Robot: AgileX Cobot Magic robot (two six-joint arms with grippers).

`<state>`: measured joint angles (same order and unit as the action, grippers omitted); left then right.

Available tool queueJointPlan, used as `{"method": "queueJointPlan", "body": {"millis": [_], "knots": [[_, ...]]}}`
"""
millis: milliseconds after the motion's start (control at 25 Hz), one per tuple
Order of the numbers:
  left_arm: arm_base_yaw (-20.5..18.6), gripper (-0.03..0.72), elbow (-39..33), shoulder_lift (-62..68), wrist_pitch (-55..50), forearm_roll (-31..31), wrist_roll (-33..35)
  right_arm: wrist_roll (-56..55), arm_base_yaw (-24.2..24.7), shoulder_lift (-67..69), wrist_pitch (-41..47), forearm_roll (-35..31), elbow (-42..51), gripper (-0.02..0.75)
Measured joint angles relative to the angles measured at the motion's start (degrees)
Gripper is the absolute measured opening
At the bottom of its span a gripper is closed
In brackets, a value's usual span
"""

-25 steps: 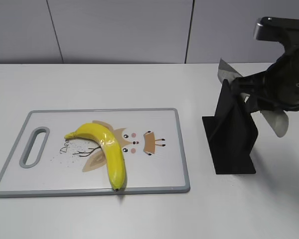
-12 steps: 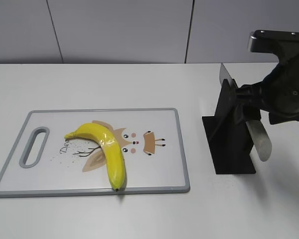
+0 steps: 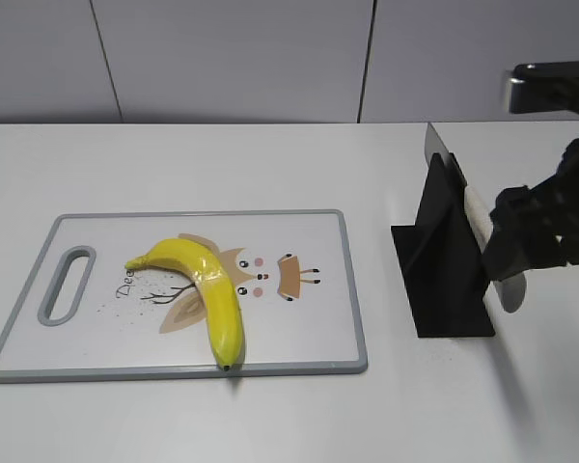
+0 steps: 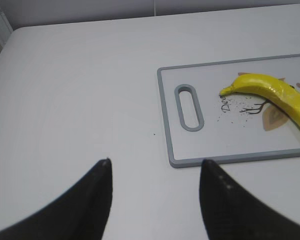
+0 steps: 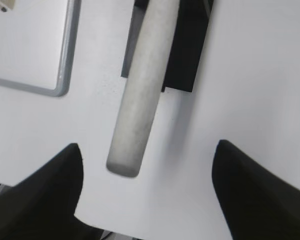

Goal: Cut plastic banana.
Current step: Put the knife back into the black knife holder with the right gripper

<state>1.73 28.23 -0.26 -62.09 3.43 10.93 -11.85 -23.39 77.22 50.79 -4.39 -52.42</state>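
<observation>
One plastic banana [image 3: 207, 289] partly covers "Dee…" printed on the cutting board [image 3: 309, 333].

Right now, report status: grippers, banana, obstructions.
Left gripper open, clear of board. Right gripper open around knife handle in black stand. Plastic banana uncut on cutting board. Nothing in the way.

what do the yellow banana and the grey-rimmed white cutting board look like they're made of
The yellow curved banana looks like glossy moulded plastic: it shows shiny highlights and a seam band. The white cutting board with its grey rim seems hard matte plastic, printed with a cartoon, though that's uncertain.
</observation>
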Motion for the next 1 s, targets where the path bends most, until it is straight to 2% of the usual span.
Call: {"method": "queueJointPlan", "body": {"millis": [280,480,1000], "knots": [[0.0,0.542,0.0,0.0,0.0,0.0,0.0,11.0,0.0,-15.5,4.0,-6.2,0.0,0.618],[0.0,0.542,0.0,0.0,0.0,0.0,0.0,15.4,0.0,-27.8,4.3,-6.8,2.2,0.594],[0.0,0.542,0.0,0.0,0.0,0.0,0.0,16.4,0.0,-60.1,6.8,-6.7,22.3,0.589]]}}
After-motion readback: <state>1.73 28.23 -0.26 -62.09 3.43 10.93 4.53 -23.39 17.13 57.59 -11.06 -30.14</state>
